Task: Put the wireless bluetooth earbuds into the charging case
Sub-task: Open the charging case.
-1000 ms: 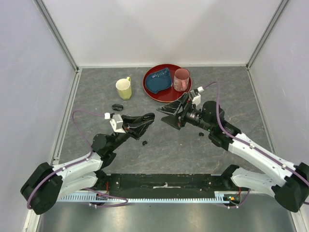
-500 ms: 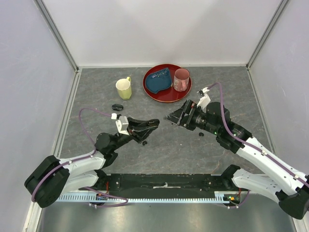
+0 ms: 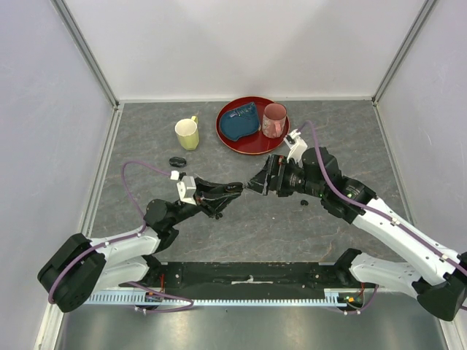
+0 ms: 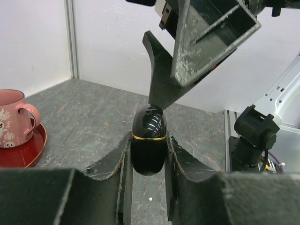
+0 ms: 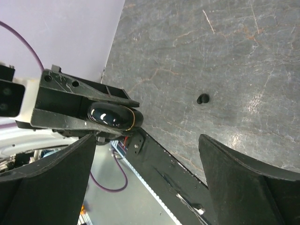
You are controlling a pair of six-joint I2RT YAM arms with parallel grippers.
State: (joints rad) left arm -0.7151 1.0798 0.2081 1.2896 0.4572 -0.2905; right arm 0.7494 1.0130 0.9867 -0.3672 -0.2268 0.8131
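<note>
Left wrist view: my left hand is clenched on the glossy black charging case, which is upright with its gold seam showing above the finger edges. My right hand is spread wide, one fingertip right at the case's top end. Right wrist view: one earbud lies alone on the grey desk, bare stone all around. Red tray and pink mug sit together, toward the far wall.
</note>
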